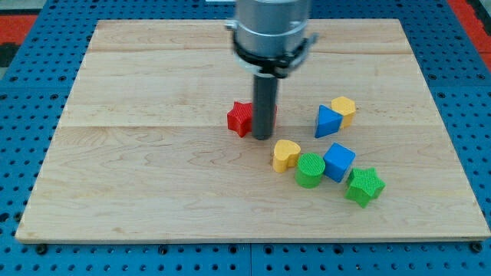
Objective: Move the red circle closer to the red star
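On the left we see the red star [240, 119] near the middle of the wooden board [115, 176], and our tip [262, 138] sits touching its right side; we have no gripper, just this rod. The red circle is mostly hidden behind the rod, so we cannot tell how close it is. We should slide slowly, away from the yellow heart [286, 155] and green circle [310, 169] further right.

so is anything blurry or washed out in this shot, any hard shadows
Camera view: evenly lit, no hard shadows, only soft ones under the blocks; board shows no glare; the arm's metal collar at the view's top looks soft; my tip is blurred and the red star is sharp; the rod hides what is behind it.
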Controlling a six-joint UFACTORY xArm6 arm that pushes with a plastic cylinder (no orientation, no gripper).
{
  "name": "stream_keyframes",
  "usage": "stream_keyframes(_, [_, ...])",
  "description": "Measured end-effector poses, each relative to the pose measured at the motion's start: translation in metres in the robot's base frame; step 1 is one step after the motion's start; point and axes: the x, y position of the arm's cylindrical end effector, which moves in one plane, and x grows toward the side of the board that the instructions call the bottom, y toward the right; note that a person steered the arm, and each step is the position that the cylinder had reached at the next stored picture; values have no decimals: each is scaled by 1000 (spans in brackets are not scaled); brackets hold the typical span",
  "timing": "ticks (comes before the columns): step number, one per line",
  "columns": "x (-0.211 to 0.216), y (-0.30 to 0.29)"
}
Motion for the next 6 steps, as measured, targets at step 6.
stream_keyframes(6, [-16,38])
